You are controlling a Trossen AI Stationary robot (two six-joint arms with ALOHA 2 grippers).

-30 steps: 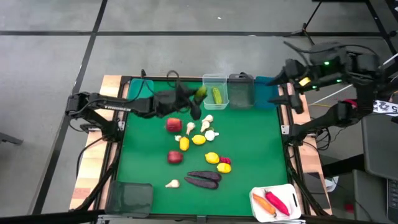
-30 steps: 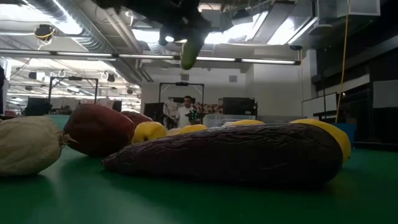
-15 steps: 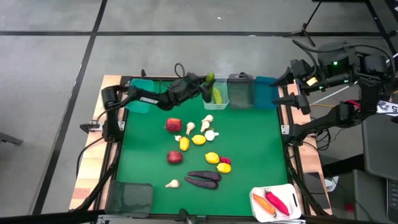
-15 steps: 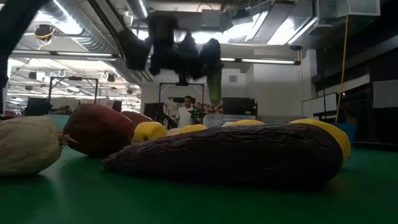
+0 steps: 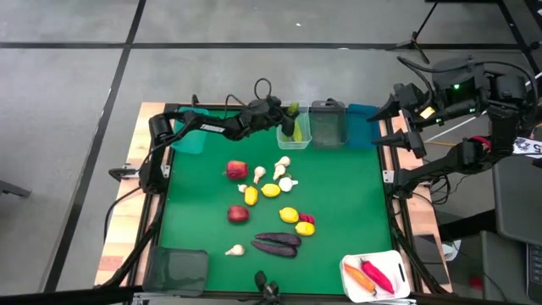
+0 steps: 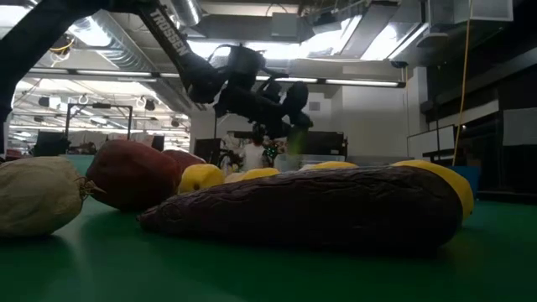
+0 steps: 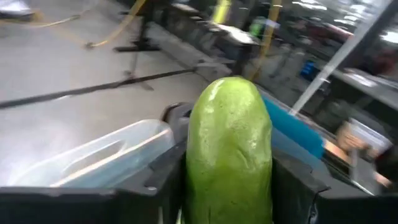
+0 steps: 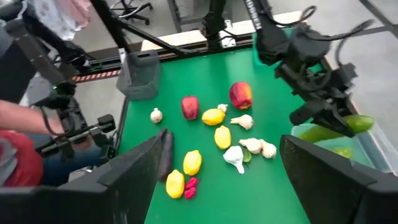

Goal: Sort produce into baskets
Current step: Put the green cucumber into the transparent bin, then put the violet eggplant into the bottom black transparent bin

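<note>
My left gripper [image 5: 284, 113] is shut on a green cucumber [image 7: 230, 149] and reaches out over the clear basket [image 5: 294, 127] at the far edge. Another cucumber [image 5: 296, 131] lies in that basket. Apples [image 5: 237, 170], lemons [image 5: 270, 191], garlic bulbs [image 5: 288, 181] and eggplants [image 5: 275, 243] lie on the green mat. My right gripper [image 5: 389, 124] stands open, high above the table's far right corner, with nothing between its fingers. My left gripper pinches the cucumber between its two fingers [image 7: 166, 180], one on each side [image 7: 196, 180]. It comes about level from the table's left. The cucumber's rounded end [image 7: 231, 93] sticks out past the fingers. The cucumber [image 8: 357, 122] is lifted clear over the clear basket.
A dark grey basket [image 5: 328, 125] and a teal one [image 5: 362, 125] stand right of the clear basket, another teal one [image 5: 191, 137] left of it. A dark grey basket [image 5: 179, 269] sits near left, a white one [image 5: 398, 258] with a carrot and a pepper near right. A person's arm [image 8: 18, 134] shows beyond the near edge.
My left gripper has carried the cucumber toward the table's far right, from above the mat to above the clear basket, and has come lower. It has turned only a little on the way, so the cucumber is held much the same way as before.
</note>
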